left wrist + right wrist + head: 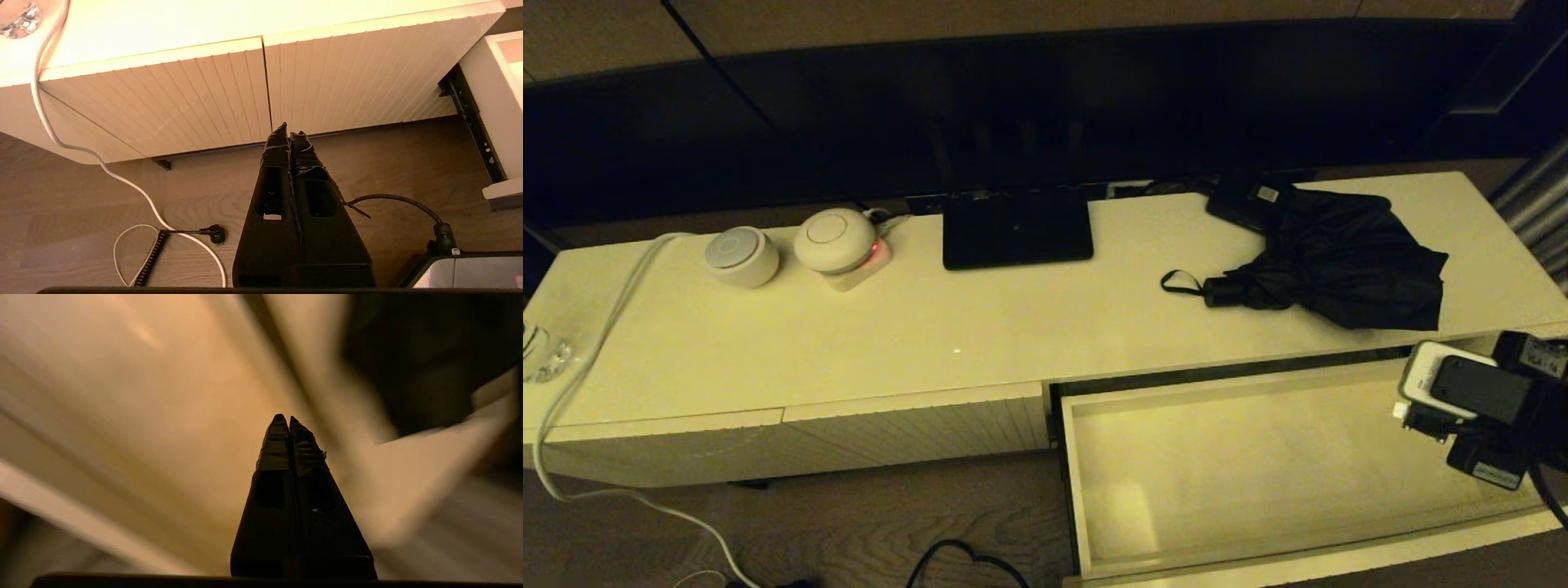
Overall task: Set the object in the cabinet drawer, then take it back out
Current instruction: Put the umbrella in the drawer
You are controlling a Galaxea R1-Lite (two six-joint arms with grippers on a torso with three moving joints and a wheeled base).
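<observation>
The black folding umbrella (pixel 1331 261) lies on the right part of the cabinet top, its short handle and wrist loop (pixel 1180 283) pointing left. Below it the cabinet drawer (pixel 1258 465) stands pulled out, its pale interior bare. My right arm's wrist (pixel 1470 400) hovers over the drawer's right end, below the umbrella and apart from it. The right gripper (pixel 289 418) is shut on nothing above a blurred pale surface. My left gripper (pixel 289 134) is also shut and empty. It hangs low over the floor before the closed ribbed panels (pixel 245 94) and is out of the head view.
A flat black stand (pixel 1017 229) sits at the back middle, and a small black box with a white label (pixel 1250 200) touches the umbrella's far side. Two white round devices (pixel 742 255) (pixel 835 238) and a white cable (pixel 588 359) occupy the left. Cables and a plug (pixel 212 233) lie on the floor.
</observation>
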